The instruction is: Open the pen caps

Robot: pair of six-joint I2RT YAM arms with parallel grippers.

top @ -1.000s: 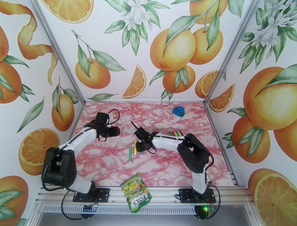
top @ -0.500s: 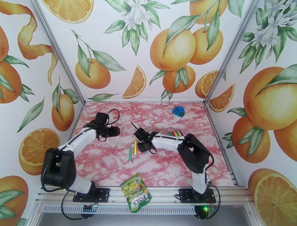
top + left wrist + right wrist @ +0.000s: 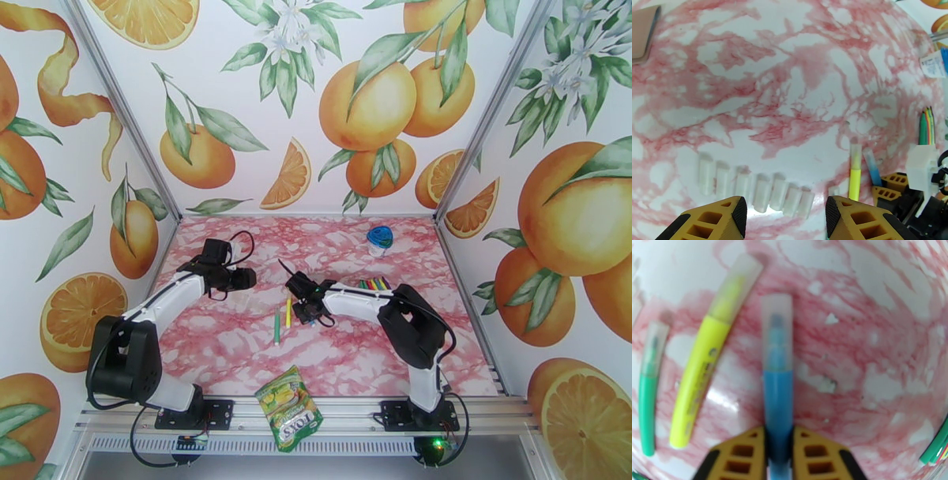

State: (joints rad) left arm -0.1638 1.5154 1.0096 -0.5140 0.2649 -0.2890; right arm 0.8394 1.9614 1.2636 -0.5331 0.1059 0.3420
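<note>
A blue pen (image 3: 777, 398) lies on the pink marbled table, and my right gripper (image 3: 779, 434) is shut on its barrel. The pen's clear cap (image 3: 777, 334) is on and points away from the fingers. Beside it lie a yellow pen (image 3: 703, 370) and a green pen (image 3: 647, 409), both capped. My left gripper (image 3: 786, 213) hangs open above a row of several clear loose caps (image 3: 754, 189), holding nothing. From above, the left gripper (image 3: 242, 278) is left of the right gripper (image 3: 306, 314), with the yellow pen (image 3: 288, 313) and green pen (image 3: 277, 326) between them.
A bundle of coloured pens (image 3: 374, 283) lies right of the right gripper. A blue-lidded round container (image 3: 380, 239) stands at the back right. A green-yellow snack packet (image 3: 289, 407) sits at the near edge between the arm bases. Patterned walls close in three sides.
My right gripper's fingers have closed in on the blue pen and shifted slightly. The left arm has not moved.
</note>
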